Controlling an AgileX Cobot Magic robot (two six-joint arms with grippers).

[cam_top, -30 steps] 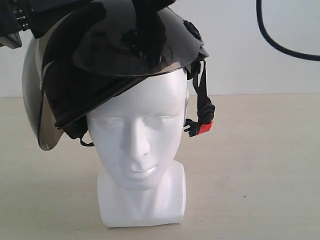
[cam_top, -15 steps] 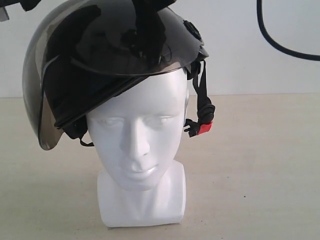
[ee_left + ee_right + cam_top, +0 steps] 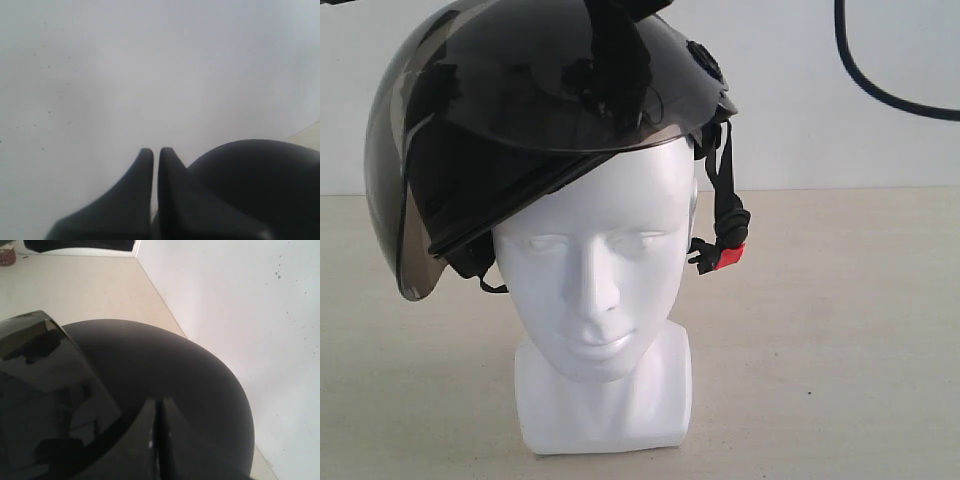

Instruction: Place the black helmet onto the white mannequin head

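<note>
Black helmet (image 3: 470,195): sits tilted on the white mannequin head (image 3: 600,270), red buckle (image 3: 728,257) hanging beside it.
Left gripper (image 3: 156,152): clenched, empty, beside the dome.
Right gripper (image 3: 157,401): clenched, over the dome.

Glossy white plastic mannequin head (image 3: 600,290) stands upright on the pale flat worktop (image 3: 840,350), mid exterior view, with the plain white wall (image 3: 790,140) behind it. Matte black open-face helmet (image 3: 480,190) sits on its crown, tilted and lower on view-left, face uncovered. Smoky curved visor (image 3: 390,200) overhangs view-left of the face. Black chin strap with red buckle clip (image 3: 728,255) hangs view-right, beside the ear. Right end effector (image 3: 157,407) is over the helmet's top, contact unclear. Left end effector (image 3: 156,152) is just beside the shell. Black cable (image 3: 880,95) hangs upper right.
</note>
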